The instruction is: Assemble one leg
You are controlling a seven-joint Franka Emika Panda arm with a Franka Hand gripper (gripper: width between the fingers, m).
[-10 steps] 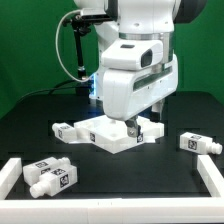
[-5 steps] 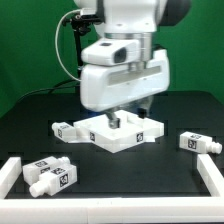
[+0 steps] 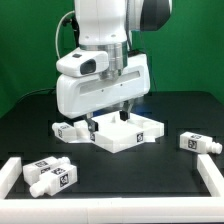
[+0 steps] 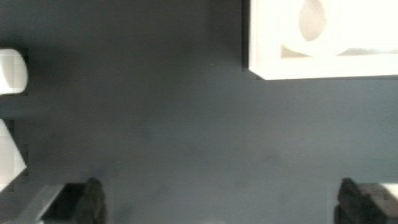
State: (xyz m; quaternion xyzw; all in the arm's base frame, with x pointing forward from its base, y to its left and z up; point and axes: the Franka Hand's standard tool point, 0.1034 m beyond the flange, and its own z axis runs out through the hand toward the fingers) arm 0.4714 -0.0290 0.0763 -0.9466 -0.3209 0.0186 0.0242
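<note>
The white square tabletop (image 3: 128, 135) lies mid-table; one corner with a socket shows in the wrist view (image 4: 329, 40). A stubby white leg (image 3: 66, 130) with tag markers lies right beside the tabletop on the exterior view's left. Two more legs (image 3: 50, 176) lie at the front left and another leg (image 3: 198, 143) at the right. My gripper (image 3: 106, 120) hangs over bare table in front of the tabletop, close to the nearest leg. In the wrist view the gripper (image 4: 222, 200) is open wide over bare black table, with nothing between the fingertips (image 4: 80, 200). A white part (image 4: 11, 72) shows at the frame edge.
A white rim (image 3: 12, 172) borders the table at the front left and another rim (image 3: 212, 176) at the front right. A black cable (image 3: 62, 50) hangs behind the arm. The table (image 3: 160, 180) is black.
The arm has swung toward the exterior view's left, across the bare table in front of the tabletop. The parts have not moved. The gripper stays open.
</note>
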